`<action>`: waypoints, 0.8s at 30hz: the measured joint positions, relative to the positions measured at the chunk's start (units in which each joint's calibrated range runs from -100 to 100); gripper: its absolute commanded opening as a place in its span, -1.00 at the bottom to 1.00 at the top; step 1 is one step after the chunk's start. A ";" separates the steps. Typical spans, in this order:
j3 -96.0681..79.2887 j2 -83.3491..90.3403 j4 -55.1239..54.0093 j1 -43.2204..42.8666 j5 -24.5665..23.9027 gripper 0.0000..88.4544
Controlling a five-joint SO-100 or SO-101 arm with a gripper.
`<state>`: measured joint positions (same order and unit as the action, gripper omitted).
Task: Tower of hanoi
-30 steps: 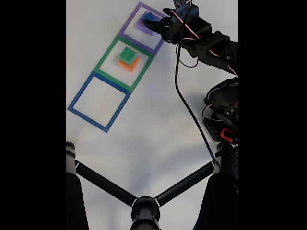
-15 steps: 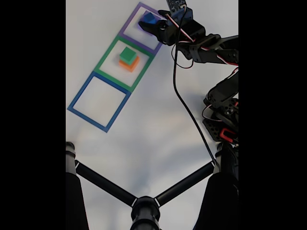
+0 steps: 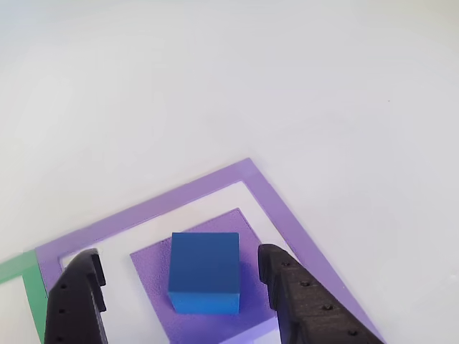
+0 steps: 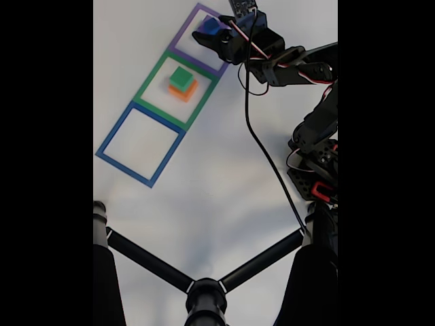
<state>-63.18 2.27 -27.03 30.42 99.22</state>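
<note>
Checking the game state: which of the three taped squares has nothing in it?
The blue square, at the row's lower-left end in the fixed view. The green square holds stacked blocks; the purple square holds the blue cube.

**How my cameras sit**

My other view rides close behind the claw (image 3: 183, 276), looking down past both fingers at the blue cube (image 3: 205, 271) lying between them. My fixed view stands far back and high behind a black tripod (image 4: 204, 288), facing the claw (image 4: 206, 35) across the table. Both share the purple square (image 4: 202, 39).
</note>
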 measured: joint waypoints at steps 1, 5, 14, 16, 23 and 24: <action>0.09 -0.50 -0.08 0.00 0.00 -0.53; 0.09 -2.10 -1.35 0.00 0.00 -0.59; 0.09 -3.61 -2.69 0.00 0.00 -0.75; 0.09 -3.61 -2.69 0.00 0.00 -0.79; 0.52 -3.69 -2.69 0.00 0.00 -0.89; 0.77 -3.69 -2.69 0.00 0.00 -0.90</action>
<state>-62.41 -1.43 -29.72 30.42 99.22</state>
